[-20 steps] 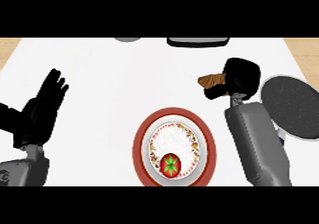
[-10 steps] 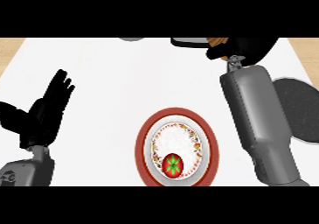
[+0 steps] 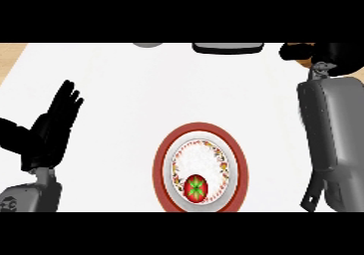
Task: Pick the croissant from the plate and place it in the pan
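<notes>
White bench (image 3: 140, 89) fills the head view, tan strip at far left edge. Plate (image 3: 201, 132), red-rimmed with a patterned centre, sits low centre; no croissant on it. Right hand (image 3: 333, 54) is at the upper right corner, grey forearm (image 3: 335, 144) running down the right side. Fingers curled; an orange-brown sliver, apparently the croissant (image 3: 309, 63), shows just under the hand, mostly hidden. Pan is hidden beneath the arm except for its black handle. Left hand (image 3: 48, 134) rests at left, fingers straight and up, holding nothing. Dark object (image 3: 227, 48) at top edge, unidentified.
</notes>
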Controlling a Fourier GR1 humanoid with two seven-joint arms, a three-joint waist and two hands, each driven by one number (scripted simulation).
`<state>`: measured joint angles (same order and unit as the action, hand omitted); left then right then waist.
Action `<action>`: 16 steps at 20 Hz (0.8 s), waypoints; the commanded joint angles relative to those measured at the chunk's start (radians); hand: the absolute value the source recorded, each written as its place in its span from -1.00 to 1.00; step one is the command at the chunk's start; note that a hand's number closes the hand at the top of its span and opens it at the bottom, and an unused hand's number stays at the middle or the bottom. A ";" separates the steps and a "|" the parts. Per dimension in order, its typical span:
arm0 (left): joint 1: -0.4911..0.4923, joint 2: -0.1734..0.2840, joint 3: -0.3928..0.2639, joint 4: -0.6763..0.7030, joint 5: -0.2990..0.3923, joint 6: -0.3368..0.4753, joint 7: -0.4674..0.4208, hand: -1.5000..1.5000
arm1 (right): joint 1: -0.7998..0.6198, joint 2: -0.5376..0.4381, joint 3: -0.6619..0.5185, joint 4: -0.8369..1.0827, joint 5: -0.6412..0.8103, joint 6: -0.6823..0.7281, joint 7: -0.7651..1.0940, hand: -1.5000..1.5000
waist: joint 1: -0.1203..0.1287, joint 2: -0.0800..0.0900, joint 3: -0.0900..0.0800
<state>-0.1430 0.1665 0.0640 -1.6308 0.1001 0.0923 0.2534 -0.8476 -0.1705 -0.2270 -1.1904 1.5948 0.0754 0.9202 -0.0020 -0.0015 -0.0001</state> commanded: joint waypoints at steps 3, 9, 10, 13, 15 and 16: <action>-0.009 -0.008 0.022 0.070 0.000 -0.011 -0.065 0.00 | 0.126 -0.104 -0.079 -0.109 -0.093 -0.066 -0.079 1.00 | -0.005 0.001 0.000; -0.034 0.006 0.028 0.064 0.004 -0.022 -0.026 0.00 | 0.316 -0.182 -0.177 -0.070 -0.218 -0.247 -0.238 1.00 | -0.001 0.002 0.001; -0.044 -0.003 0.027 0.061 -0.003 -0.010 -0.033 0.00 | 0.291 -0.220 -0.197 -0.014 -0.248 -0.240 -0.275 1.00 | 0.002 0.003 0.001; -0.015 0.019 0.043 0.054 0.014 -0.042 -0.038 0.00 | 0.356 -0.213 -0.231 0.067 -0.323 -0.379 -0.384 1.00 | 0.006 0.004 0.001; -0.028 0.013 0.035 0.005 0.026 -0.037 0.012 0.00 | 0.325 -0.272 -0.259 0.158 -0.387 -0.377 -0.478 1.00 | 0.010 0.004 0.001; 0.032 0.014 0.009 -0.054 0.008 -0.041 0.029 0.00 | 0.299 -0.289 -0.273 0.237 -0.394 -0.408 -0.499 1.00 | 0.018 0.004 0.001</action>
<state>-0.1584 0.1750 0.0881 -1.6136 0.1100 0.0627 0.2504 -0.5383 -0.4041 -0.4530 -1.1030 1.2776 -0.2539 0.5369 0.0051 0.0017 0.0009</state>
